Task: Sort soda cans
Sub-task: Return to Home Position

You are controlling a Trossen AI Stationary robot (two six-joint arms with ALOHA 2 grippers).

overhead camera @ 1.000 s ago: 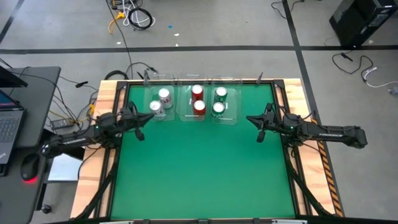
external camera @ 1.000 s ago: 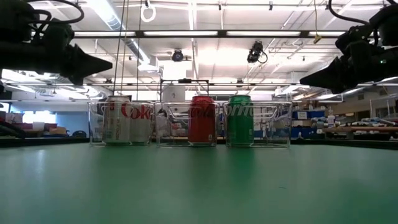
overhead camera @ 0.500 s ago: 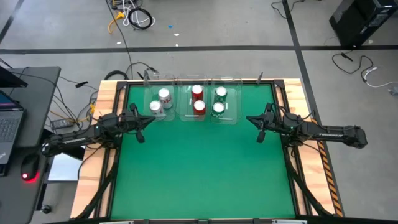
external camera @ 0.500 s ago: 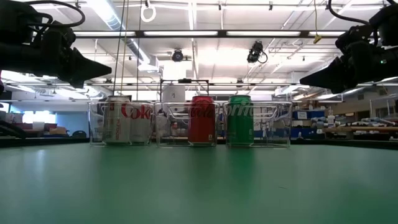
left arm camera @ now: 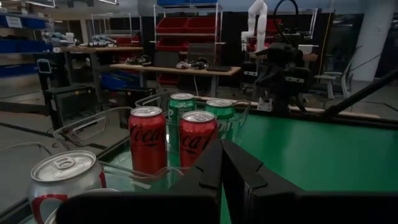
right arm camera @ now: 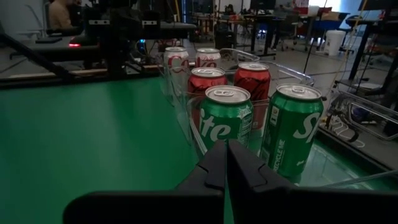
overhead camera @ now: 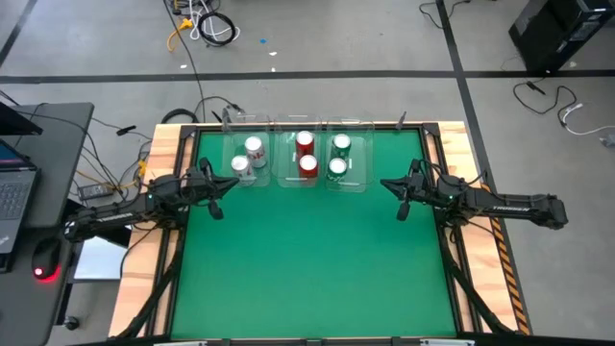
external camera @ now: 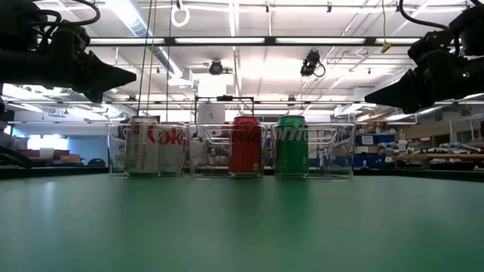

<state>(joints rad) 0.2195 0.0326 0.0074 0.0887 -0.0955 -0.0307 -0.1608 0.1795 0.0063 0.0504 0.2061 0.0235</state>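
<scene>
Six soda cans stand upright in three clear bins along the table's far edge. Two silver cans [overhead camera: 248, 156] are in the left bin, two red cans [overhead camera: 307, 153] in the middle bin and two green cans [overhead camera: 339, 156] in the right bin. My left gripper [overhead camera: 231, 185] hovers shut above the table, just near of the silver cans, and its tips [left arm camera: 221, 158] point toward the bins. My right gripper [overhead camera: 386, 184] hovers shut to the right of the green cans [right arm camera: 261, 134], clear of them. In the low view both grippers hang well above the table.
The clear bins [overhead camera: 363, 165] sit side by side at the far edge, with wooden table rails [overhead camera: 437, 144] on the left and right. The green table surface [overhead camera: 307, 259] stretches from the bins to the near edge. A laptop [overhead camera: 14, 187] and cables lie off the table to the left.
</scene>
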